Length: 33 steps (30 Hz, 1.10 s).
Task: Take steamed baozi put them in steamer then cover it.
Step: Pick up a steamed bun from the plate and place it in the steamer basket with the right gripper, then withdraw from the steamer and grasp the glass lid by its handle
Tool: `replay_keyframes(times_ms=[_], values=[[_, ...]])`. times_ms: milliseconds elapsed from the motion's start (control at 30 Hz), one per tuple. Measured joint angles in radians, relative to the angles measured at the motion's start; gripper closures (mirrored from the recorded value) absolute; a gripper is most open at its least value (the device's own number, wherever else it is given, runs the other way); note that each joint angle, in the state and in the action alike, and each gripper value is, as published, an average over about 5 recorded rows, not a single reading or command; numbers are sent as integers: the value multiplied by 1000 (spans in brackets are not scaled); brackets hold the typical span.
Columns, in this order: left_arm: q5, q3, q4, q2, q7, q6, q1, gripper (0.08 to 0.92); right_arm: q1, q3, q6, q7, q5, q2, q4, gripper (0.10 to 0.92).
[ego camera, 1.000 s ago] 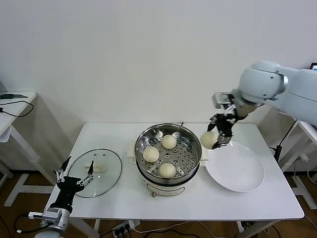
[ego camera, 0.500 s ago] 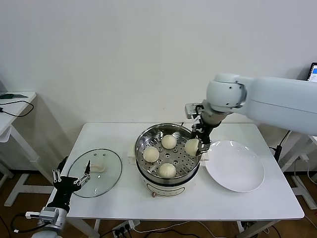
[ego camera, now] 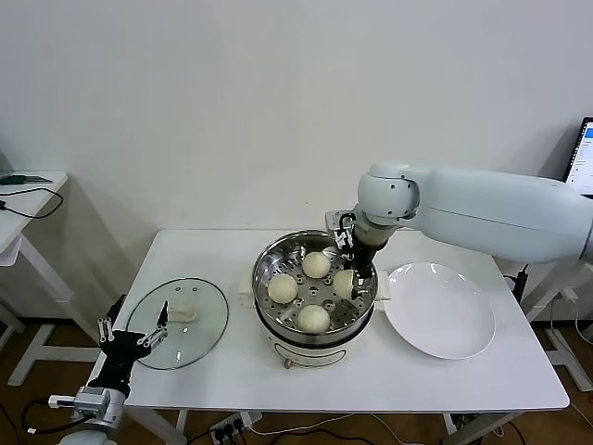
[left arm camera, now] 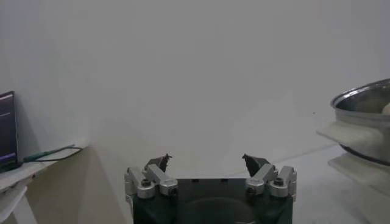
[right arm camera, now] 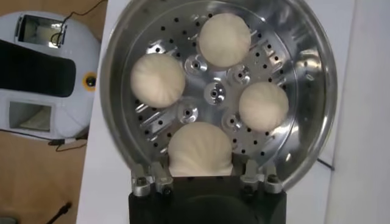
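Note:
The steel steamer [ego camera: 269, 254] stands mid-table on its white base. Three cream baozi lie on its perforated tray: one at the back [ego camera: 316, 264], one at the left [ego camera: 283, 288], one at the front [ego camera: 313, 318]. My right gripper [ego camera: 350, 281] is inside the pot's right side, shut on a fourth baozi [ego camera: 344, 283]. In the right wrist view that baozi [right arm camera: 200, 148] sits between the jaws over the tray, with the other three [right arm camera: 224, 39] beyond it. My left gripper [ego camera: 132, 334] is open and empty, raised above the table's front left corner, and shows open in the left wrist view [left arm camera: 208, 164].
A round glass lid [ego camera: 178, 321] with a white handle lies flat on the table left of the steamer. An empty white plate [ego camera: 439, 311] lies right of the steamer. The steamer's rim [left arm camera: 364, 97] shows far off in the left wrist view.
My right gripper carried the fourth baozi left from above the plate's edge, over the steamer's rim, and down into the pot's right side. The left arm shifted slightly lower.

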Motion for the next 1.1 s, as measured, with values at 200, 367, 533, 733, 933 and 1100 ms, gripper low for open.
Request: replay_keyframes(times_ms=[200,367,533,733,933,1100], values=[[0,-2,6,1,2,0,0,177,-44,19,0,-1,-28,20,-31,347],[0,-2,8,1,2,0,1,177,-70,30,1,-2,-45,33,-48,347],[0,-3,9,0,2,-1,3,177,-85,35,1,-6,-61,34,-53,330],[0,-3,9,-2,2,-1,4,177,-90,49,6,-12,-82,28,-55,221],[2,-1,5,-4,1,-2,7,177,-85,67,12,-21,-85,11,-47,203],[4,0,-5,-4,-2,-2,15,177,-75,103,18,-35,-70,-23,-32,203]])
